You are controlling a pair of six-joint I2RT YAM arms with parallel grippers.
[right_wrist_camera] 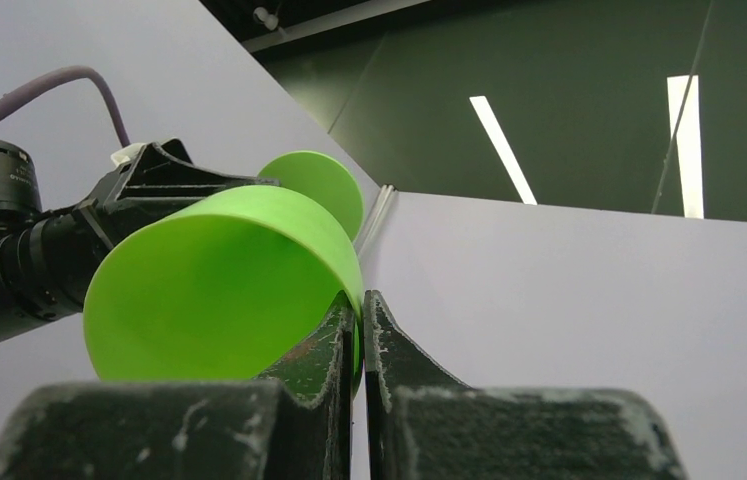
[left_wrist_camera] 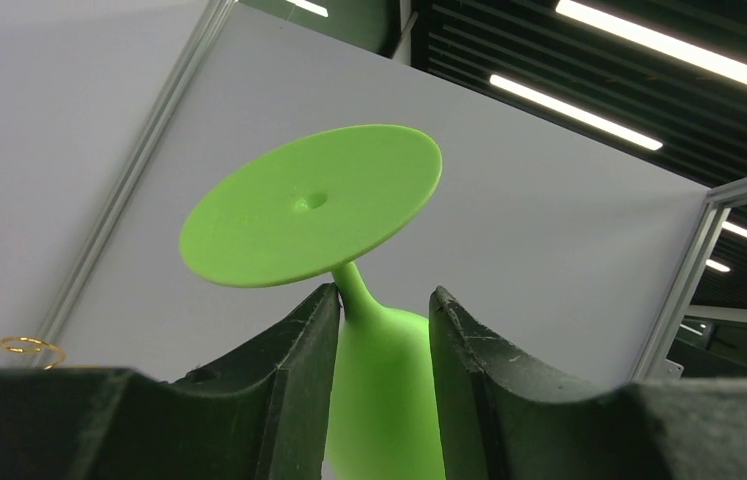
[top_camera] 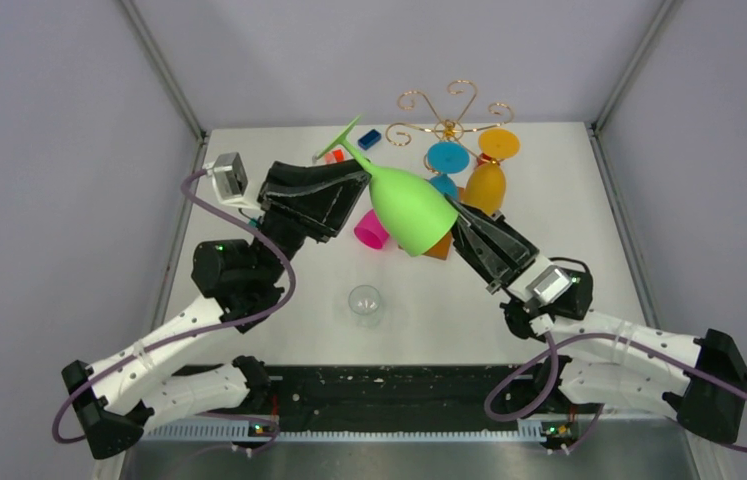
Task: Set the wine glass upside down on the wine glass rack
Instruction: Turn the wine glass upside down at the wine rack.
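A green wine glass point(top_camera: 409, 205) hangs in the air over the middle of the table, tilted, foot toward the back left and mouth toward the front right. My left gripper point(top_camera: 364, 185) is closing on the narrow top of its bowl, just below the stem point(left_wrist_camera: 384, 300); the round foot point(left_wrist_camera: 314, 205) stands above the fingers. My right gripper point(top_camera: 454, 215) is shut on the bowl's rim point(right_wrist_camera: 361, 305). The wine glass rack point(top_camera: 449, 115), gold wire with curled arms, stands at the back behind the glass. Its base is mostly hidden.
An orange glass point(top_camera: 486, 185) and a blue glass point(top_camera: 446, 158) hang upside down on the rack. A pink cup point(top_camera: 371, 230) lies left of the base, a clear glass point(top_camera: 365, 300) nearer the front, a blue block point(top_camera: 369, 139) and an orange block point(top_camera: 334, 156) at the back.
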